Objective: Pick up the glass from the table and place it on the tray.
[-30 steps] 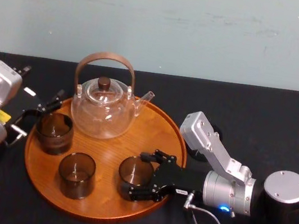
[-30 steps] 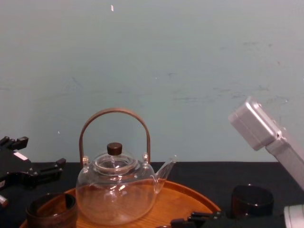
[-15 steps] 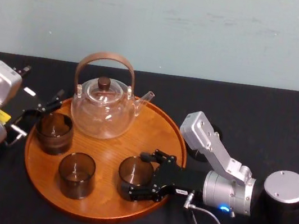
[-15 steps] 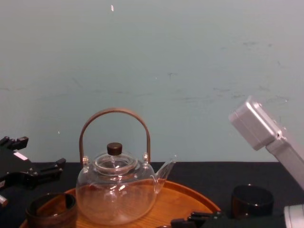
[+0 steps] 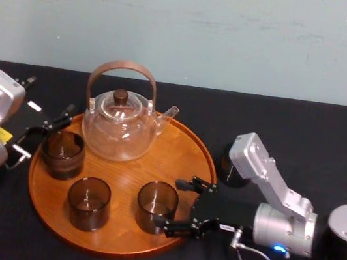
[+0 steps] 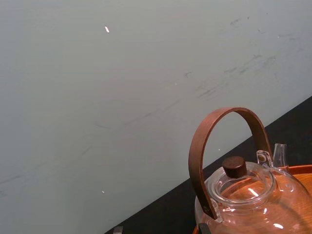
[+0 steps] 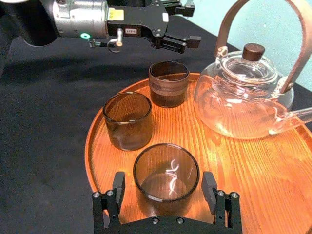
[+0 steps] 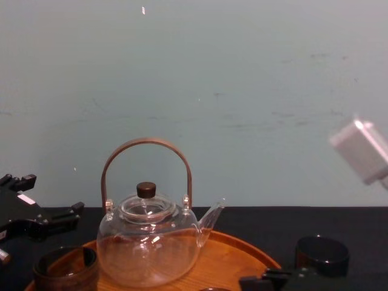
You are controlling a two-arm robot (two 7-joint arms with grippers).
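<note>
Right wrist view is showing me the glass [image 7: 165, 171] standing on the tray [image 7: 243, 165] near its 5 o'clock edge. The right claw [image 7: 164, 181] is spread wide around it, neither pad appearing to touch. I'm worrying about the retreat: a skewed pull could be hooking a finger on the wall, tipping the glass or dragging it over the low rim. The forearm is also sitting close to another tumbler [image 5: 233, 172] on the counter [image 5: 305, 131] at 3 o'clock. Left claw [image 5: 46, 131], parted, is waiting at 9 o'clock.
</note>
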